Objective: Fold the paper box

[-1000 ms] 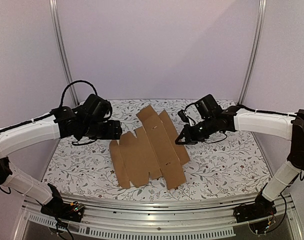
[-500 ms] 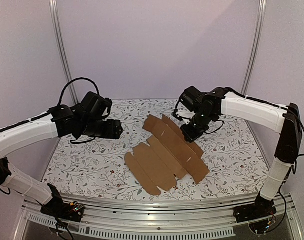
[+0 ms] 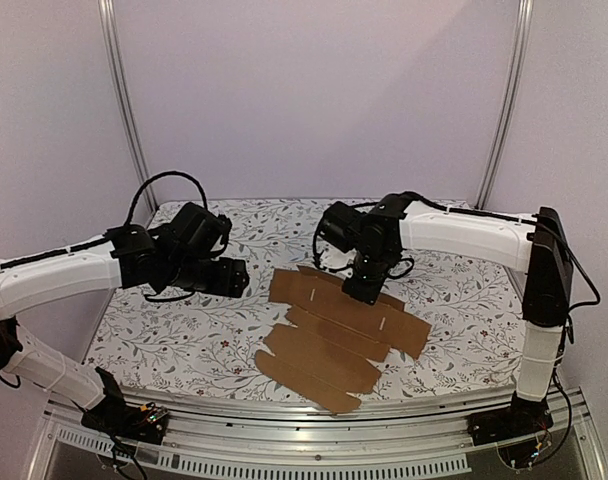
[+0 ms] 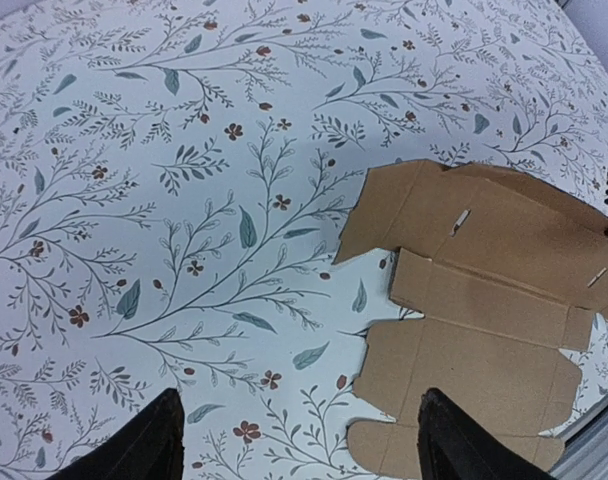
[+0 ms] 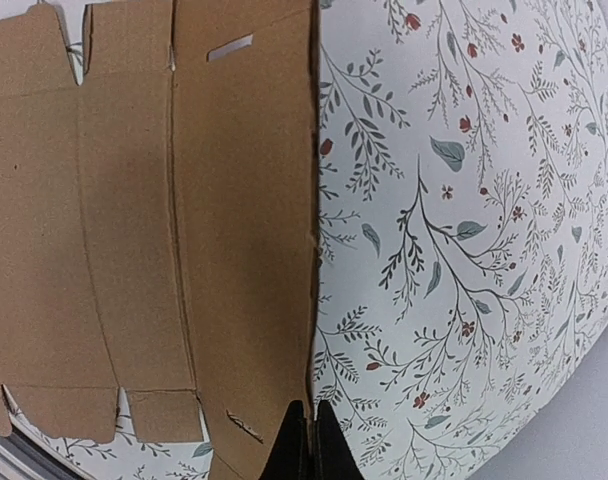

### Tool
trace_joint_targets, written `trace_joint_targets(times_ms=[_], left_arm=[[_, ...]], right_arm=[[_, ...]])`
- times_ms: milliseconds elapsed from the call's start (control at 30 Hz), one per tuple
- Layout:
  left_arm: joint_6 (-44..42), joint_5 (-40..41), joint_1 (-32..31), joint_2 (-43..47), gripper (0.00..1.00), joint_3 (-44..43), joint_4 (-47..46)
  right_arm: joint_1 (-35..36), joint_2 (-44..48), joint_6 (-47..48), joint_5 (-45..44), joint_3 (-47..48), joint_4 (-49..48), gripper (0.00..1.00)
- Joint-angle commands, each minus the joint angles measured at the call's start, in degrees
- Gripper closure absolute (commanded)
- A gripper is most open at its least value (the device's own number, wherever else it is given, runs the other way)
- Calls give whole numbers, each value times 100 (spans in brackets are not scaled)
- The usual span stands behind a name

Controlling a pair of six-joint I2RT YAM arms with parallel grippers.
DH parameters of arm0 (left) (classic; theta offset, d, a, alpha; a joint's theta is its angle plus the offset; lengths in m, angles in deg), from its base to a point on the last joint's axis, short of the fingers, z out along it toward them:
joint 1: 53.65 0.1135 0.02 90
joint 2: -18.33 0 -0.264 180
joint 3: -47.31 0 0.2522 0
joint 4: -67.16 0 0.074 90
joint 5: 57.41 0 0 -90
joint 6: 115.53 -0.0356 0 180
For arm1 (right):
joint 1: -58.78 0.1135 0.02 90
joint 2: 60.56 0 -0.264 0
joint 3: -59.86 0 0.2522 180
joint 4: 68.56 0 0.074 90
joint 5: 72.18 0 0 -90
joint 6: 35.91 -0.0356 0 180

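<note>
- Bottom of the top view: one aluminium rail (image 3: 284, 418) across the frame, with two arm bases on it, one toward each lower corner.
- Just above, lower centre: one paper box (image 3: 334, 335), a flat, unfolded sheet of plain brown die-cut cardboard lying on the floral tablecloth (image 3: 174, 330). Short flaps at its ends, and two narrow slots countable in each wrist view.
- Centre of the top view, over the sheet's far edge: right gripper (image 3: 362, 290) at the end of the white right arm (image 3: 464, 232). In the right wrist view, black fingers (image 5: 327, 450) pressed together at bottom centre, pinching the sheet's right-hand edge.
- Left of centre: left gripper (image 3: 234, 278) on the white left arm (image 3: 54, 275), over patterned cloth and apart from the sheet's left end. In the left wrist view, two fingers (image 4: 144, 445) spread wide at the bottom edge, holding nothing. Sheet at the right of that frame, just beyond the fingertips.
- Farthest back: two aluminium uprights (image 3: 124, 110), one upper left and one upper right, against a pale wall (image 3: 314, 90).
</note>
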Motion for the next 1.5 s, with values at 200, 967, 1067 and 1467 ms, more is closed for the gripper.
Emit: trace_joint_targets(times_ms=[200, 967, 1067, 1467], left_arm=[[-15, -127, -101, 175, 21, 889, -941], [29, -791, -84, -247, 97, 369, -1735], [57, -886, -84, -438, 100, 217, -1731], [142, -966, -84, -1030, 100, -41, -1760]], right_arm=[[342, -1, 1252, -407, 9, -315, 100], [998, 505, 1597, -1488, -1069, -1884, 100], [1050, 589, 1624, -1637, -1176, -2076, 100], [1315, 814, 1781, -2042, -1431, -2575, 100]])
